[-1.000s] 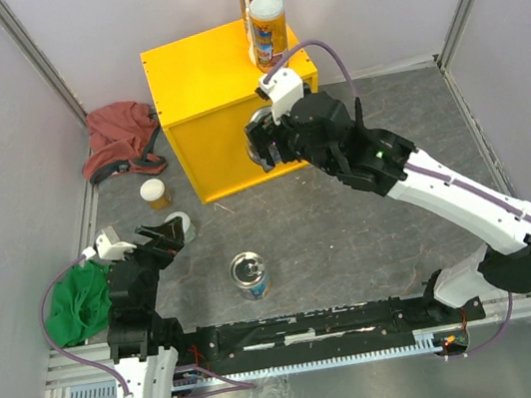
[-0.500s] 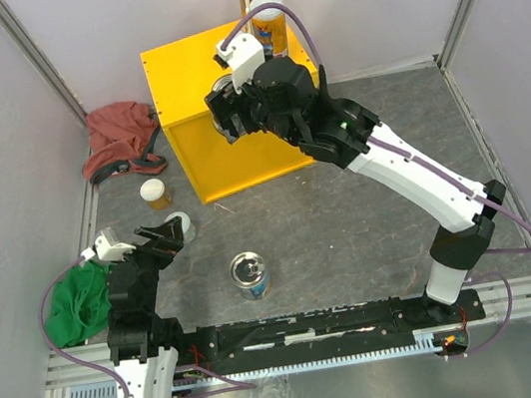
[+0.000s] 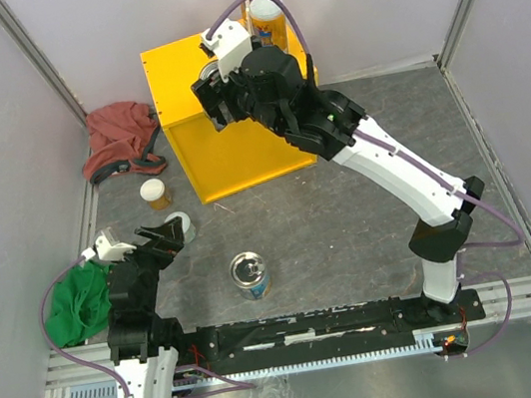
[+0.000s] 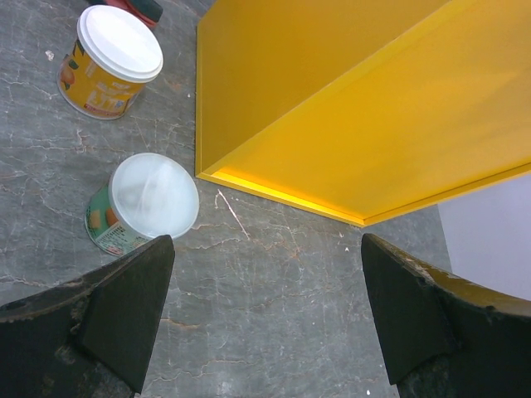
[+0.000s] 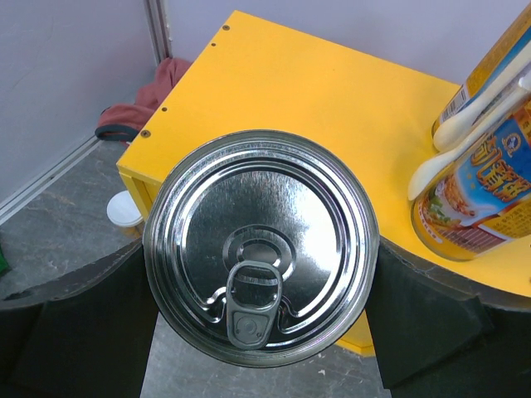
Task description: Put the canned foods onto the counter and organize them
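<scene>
Raised over the counter point(image 3: 175, 72), the silver-topped tin point(image 5: 261, 240) hangs upright, pull-tab up.

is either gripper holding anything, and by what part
The right gripper holds a silver-topped tin by its side wall, a finger on each side, lid up. The left gripper is open and holds nothing.

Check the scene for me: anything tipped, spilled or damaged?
Nothing stands out. Both tall cans stand upright on the yellow counter, the silver-topped tin sits level in the right gripper, and the other tin and two short cans stand upright on the table. No spill or dent shows.
</scene>
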Available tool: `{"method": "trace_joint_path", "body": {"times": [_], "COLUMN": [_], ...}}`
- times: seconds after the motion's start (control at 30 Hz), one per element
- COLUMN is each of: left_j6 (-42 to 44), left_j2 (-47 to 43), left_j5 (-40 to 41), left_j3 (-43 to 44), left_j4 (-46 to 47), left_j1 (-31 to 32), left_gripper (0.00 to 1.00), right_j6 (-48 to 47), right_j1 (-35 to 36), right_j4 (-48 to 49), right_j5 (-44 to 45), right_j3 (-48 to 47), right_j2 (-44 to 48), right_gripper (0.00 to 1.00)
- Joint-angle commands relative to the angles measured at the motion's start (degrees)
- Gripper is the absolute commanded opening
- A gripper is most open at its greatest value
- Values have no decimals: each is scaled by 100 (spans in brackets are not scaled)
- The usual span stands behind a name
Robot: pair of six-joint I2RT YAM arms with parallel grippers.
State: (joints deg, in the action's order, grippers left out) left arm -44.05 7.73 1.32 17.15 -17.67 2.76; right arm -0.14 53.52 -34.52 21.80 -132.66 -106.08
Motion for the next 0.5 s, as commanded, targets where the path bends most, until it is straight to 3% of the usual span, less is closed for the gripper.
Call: {"method": "trace_joint_path", "body": {"times": [0.0,0.47], "left_j6": [249,248], "left_j2": [18,101], "left_j5": [-80,-129], "left_j3": [-18,-60], "left_j4": [203,260], "left_j1": [9,14], "left_gripper": [99,99], "right_j6": [-217,8], "right_j1": [-35,-423], "right_j4": [1209,1264], "right_j5": [190,105], "right_j3": [-746,-1182], "right_j2": [32,-342], "right_gripper": [25,25]}}
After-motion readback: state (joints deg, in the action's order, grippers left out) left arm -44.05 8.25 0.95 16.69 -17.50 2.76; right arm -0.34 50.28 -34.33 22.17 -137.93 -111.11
